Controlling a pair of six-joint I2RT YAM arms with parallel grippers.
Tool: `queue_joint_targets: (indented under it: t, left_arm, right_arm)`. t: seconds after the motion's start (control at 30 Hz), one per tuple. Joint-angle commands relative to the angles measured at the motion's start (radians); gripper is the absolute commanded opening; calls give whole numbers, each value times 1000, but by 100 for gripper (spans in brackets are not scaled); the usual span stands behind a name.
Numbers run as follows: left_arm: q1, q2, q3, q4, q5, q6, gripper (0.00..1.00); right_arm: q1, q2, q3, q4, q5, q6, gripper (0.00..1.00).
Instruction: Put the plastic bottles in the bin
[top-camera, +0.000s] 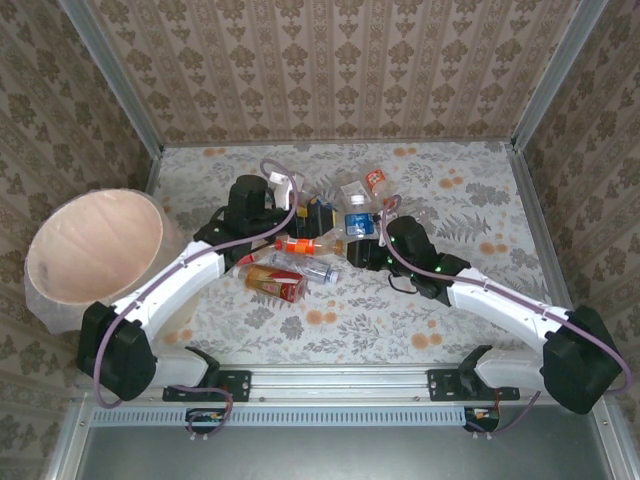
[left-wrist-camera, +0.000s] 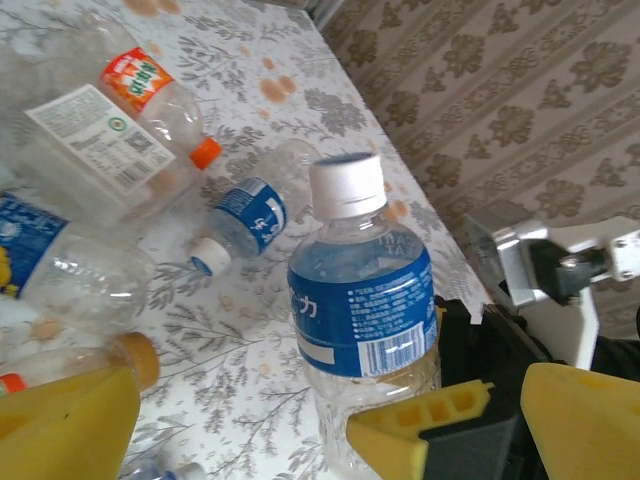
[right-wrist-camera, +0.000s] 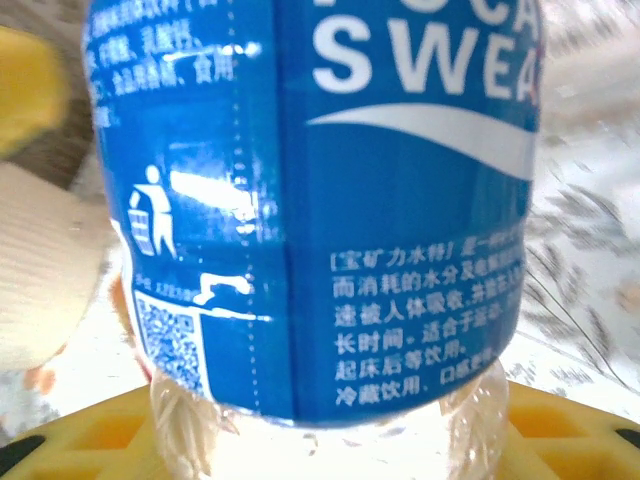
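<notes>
Floral table (top-camera: 470, 200): about seven plastic bottles (top-camera: 277, 284), one bin (top-camera: 100, 250).

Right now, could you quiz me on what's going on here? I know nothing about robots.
1. Choose one: the bottle in the right gripper has a label that is A red, B blue, C green.
2. True or false: the left gripper is shut.
3. Fill in: in the top view, the bin stands on the ___ side.
Key: 1 B. 2 False: it is open. 3 Left.
</notes>
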Motion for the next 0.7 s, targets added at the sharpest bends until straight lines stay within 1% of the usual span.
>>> queue_joint_targets:
  t: [0.0,0.07,0.13,0.2,0.3,0.4,0.47,0.53,0.6,0.67]
  left_arm:
    - [-12,18,-7,92,77,-55,100]
    - [-20,35,2,101,83,-59,100]
    - [-20,47,3,151,156,-76,100]
    - [-22,53,2,181,174,-82,100]
    - [-23,58,7,155,142,-74,100]
    - [-24,57,2,145,74,-85,99]
    - [-24,60,3,147,55,-91,93]
    - [-26,68,9,127,58,-84,89]
    - [-29,80,14,110,68,-75,86]
    - [-32,84,11,116,79,-75,81]
  right_arm:
    - [7,-26,-7,154,-106,-87,37]
    - [14,-15,7,181,-145,-102,37]
    - [17,0,16,215,-193,-106,38]
    - [17,18,27,240,-225,-102,38]
    - [24,46,58,237,-262,-112,38]
    - [31,66,72,264,-309,-115,38]
    - [33,76,80,279,-333,-115,38]
    - [35,82,92,282,-345,-115,38]
    - [36,92,108,280,-352,-113,37]
    - [36,105,126,274,-348,-110,37]
